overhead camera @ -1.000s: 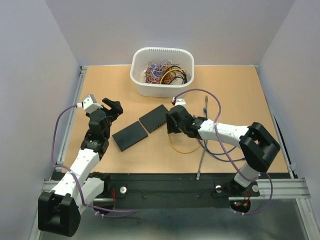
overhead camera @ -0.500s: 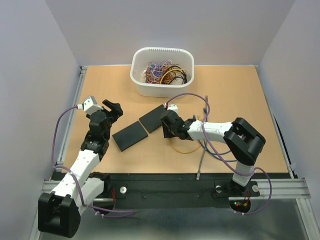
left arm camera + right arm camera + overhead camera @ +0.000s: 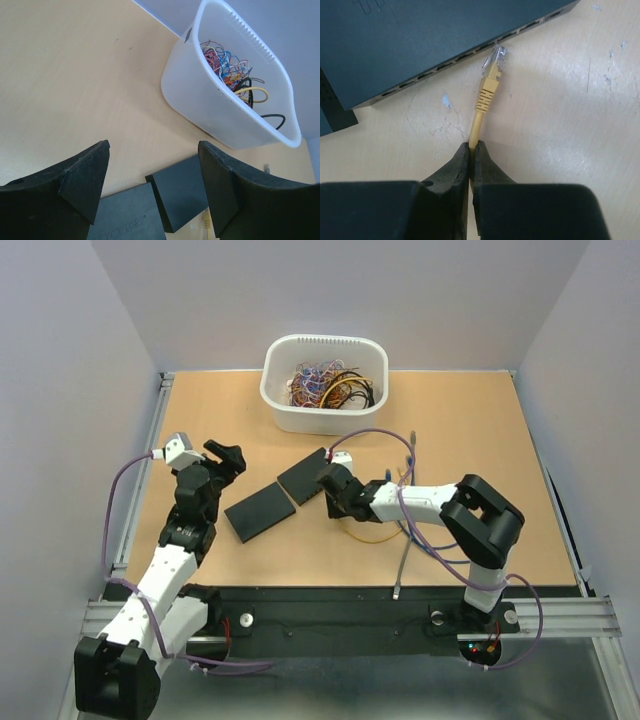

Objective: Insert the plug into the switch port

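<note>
A yellow cable ends in a clear-tipped plug (image 3: 490,75) that lies on the table, its tip just short of the port row (image 3: 462,56) along the edge of the dark switch (image 3: 445,35). My right gripper (image 3: 471,147) is shut on the yellow cable (image 3: 477,122) a little behind the plug's boot. From above, that gripper (image 3: 335,485) sits at the near edge of the right-hand switch (image 3: 303,474). My left gripper (image 3: 228,455) is open over the table's left side with nothing in it. In its wrist view the open left gripper (image 3: 154,145) frames the switch (image 3: 182,192).
A second dark box (image 3: 258,510) lies left of the switch. A white basket (image 3: 275,405) of tangled wires stands at the back. The yellow cable's loop (image 3: 365,539), a grey cable (image 3: 404,552) and a blue one (image 3: 440,546) lie under the right arm.
My right arm has swung left toward the switch and its jaws have shut on the yellow cable. The left arm has barely moved.
</note>
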Controlling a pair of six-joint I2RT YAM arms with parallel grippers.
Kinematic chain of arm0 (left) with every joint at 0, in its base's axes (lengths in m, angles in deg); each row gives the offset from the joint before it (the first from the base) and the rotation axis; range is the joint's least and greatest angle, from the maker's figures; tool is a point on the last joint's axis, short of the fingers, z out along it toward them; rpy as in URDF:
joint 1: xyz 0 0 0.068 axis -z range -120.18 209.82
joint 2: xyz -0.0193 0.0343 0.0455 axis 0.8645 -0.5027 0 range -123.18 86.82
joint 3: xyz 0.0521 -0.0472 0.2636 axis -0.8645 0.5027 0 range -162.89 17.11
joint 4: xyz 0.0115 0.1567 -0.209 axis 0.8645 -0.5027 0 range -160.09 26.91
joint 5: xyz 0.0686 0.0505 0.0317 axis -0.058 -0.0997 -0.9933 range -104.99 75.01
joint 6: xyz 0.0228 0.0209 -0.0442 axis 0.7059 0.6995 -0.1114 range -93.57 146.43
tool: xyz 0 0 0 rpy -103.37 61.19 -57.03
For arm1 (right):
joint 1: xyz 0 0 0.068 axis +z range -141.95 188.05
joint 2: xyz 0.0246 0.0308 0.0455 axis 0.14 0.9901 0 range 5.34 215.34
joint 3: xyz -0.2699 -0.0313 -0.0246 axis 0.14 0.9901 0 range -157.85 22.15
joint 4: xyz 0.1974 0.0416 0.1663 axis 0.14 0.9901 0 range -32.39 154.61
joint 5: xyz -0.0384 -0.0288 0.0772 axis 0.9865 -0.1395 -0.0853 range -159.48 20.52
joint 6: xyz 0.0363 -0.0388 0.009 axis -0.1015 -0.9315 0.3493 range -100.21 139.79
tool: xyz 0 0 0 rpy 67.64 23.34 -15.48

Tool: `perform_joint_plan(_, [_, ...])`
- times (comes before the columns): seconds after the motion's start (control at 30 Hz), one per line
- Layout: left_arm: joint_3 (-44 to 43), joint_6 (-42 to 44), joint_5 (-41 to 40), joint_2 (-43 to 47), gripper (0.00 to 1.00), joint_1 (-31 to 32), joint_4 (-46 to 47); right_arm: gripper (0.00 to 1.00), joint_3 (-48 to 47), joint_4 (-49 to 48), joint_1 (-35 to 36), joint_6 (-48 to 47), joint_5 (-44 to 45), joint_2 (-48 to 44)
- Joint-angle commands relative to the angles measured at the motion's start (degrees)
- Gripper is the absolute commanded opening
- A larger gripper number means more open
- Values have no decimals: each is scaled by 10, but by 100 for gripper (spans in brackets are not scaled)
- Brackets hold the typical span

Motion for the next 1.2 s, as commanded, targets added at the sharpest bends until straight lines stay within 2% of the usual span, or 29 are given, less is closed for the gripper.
perform_joint_plan(0.0, [3, -5, 28, 26, 82, 7, 16, 0, 22, 0, 9, -11, 5, -48])
perform_joint_plan(0.13, [-12, 9, 47, 37, 80, 25, 15, 0, 48, -1, 9, -23, -2, -115])
perform_joint_plan(0.27, [-13, 9, -2, 51, 80, 78, 14, 0, 63, -1, 9, -21, -17, -169])
perform_joint_plan(0.3, [-11, 11, -11, 55, 80, 109, 18, 0, 66, -4, 9, -21, -21, -187])
perform_joint_plan(0.47, [-19, 47, -23, 63, 80, 170, 37, 0, 97, -28, 9, -10, -44, -249])
perform_joint_plan(0.63, [-4, 57, 3, 89, 81, 200, 58, 0, 103, -38, 8, -8, -76, -287])
perform_joint_plan(0.8, [6, 55, 112, 111, 80, 207, 74, 0, 116, -60, 9, -22, -132, -316])
perform_joint_plan(1.07, [45, 32, 247, 160, 81, 207, 129, 0, 204, -228, 8, -48, -273, -389])
perform_joint_plan(1.17, [60, 17, 337, 167, 81, 207, 169, 1, 244, -313, 9, -43, -360, -410])
